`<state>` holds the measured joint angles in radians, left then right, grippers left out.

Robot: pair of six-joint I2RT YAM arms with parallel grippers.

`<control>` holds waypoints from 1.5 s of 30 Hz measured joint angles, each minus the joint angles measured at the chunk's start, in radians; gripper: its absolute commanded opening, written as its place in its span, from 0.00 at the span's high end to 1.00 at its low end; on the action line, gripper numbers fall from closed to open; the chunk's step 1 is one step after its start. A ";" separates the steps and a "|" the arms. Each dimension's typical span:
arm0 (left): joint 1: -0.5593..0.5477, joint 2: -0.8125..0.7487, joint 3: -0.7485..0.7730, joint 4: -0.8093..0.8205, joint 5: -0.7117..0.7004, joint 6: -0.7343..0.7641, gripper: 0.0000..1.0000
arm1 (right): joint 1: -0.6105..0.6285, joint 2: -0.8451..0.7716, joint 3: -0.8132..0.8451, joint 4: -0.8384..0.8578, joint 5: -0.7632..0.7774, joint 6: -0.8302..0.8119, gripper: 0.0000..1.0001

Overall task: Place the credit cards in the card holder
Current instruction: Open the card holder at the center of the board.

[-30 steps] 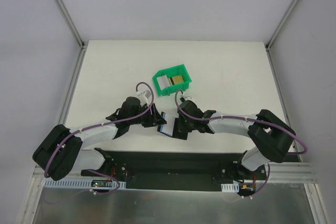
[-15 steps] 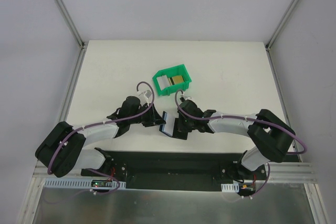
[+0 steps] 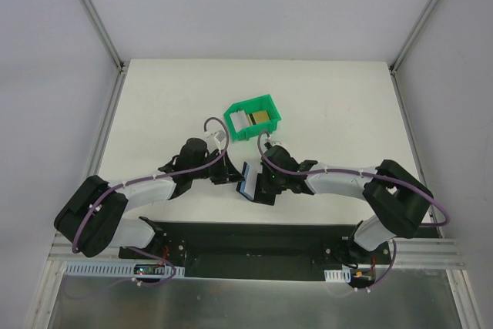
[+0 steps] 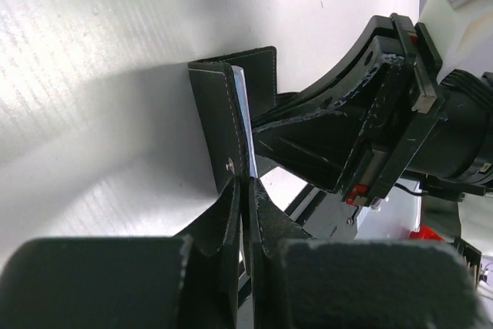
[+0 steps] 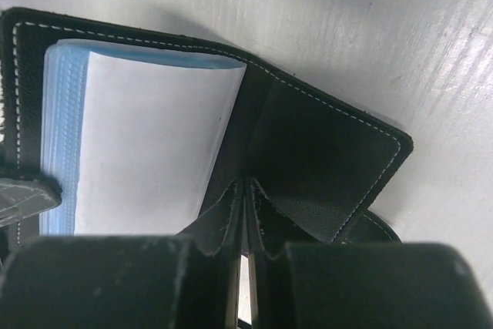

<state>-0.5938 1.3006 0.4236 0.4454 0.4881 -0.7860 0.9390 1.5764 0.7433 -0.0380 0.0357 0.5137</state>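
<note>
The left gripper has its two dark fingers pressed together on the near edge of the card holder. They pinch a black stitched flap with a small metal snap and a thin pale leaf beside it. Straight ahead of the fingertips the card holder stands on its edge, partly open, over the white table. Just beyond it, the black body of the right gripper reaches in from the opposite side.

In its own wrist view, the right gripper is also closed, its fingers clamped on the edge of a black cover of the card holder. To the left of these fingers the bluish clear sleeves fan open around a white page. To the right, the black cover with white stitching spreads flat.

From above, the left gripper and right gripper meet almost tip to tip near the arm bases, with the card holder held between them. Farther out from both grippers and close to them sits a green bin on the table. The credit cards lie inside it, one gold and one white showing.
</note>
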 measured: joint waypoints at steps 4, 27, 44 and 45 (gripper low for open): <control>-0.009 0.007 0.039 -0.048 0.002 0.023 1.00 | -0.005 -0.013 0.000 0.002 -0.009 0.010 0.91; -0.160 0.085 0.172 -0.389 -0.313 0.092 1.00 | -0.050 -0.409 -0.068 -0.266 0.227 0.122 0.83; -0.161 -0.055 0.165 -0.392 -0.337 0.074 1.00 | 0.054 -0.187 0.147 -0.169 0.079 0.034 0.82; -0.161 -0.061 0.163 -0.392 -0.337 0.071 1.00 | 0.057 -0.179 0.158 -0.169 0.076 0.031 0.82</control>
<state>-0.7544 1.2400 0.5861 0.0532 0.1509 -0.7147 0.9958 1.3979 0.9009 -0.2070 0.1116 0.5446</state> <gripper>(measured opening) 0.010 0.183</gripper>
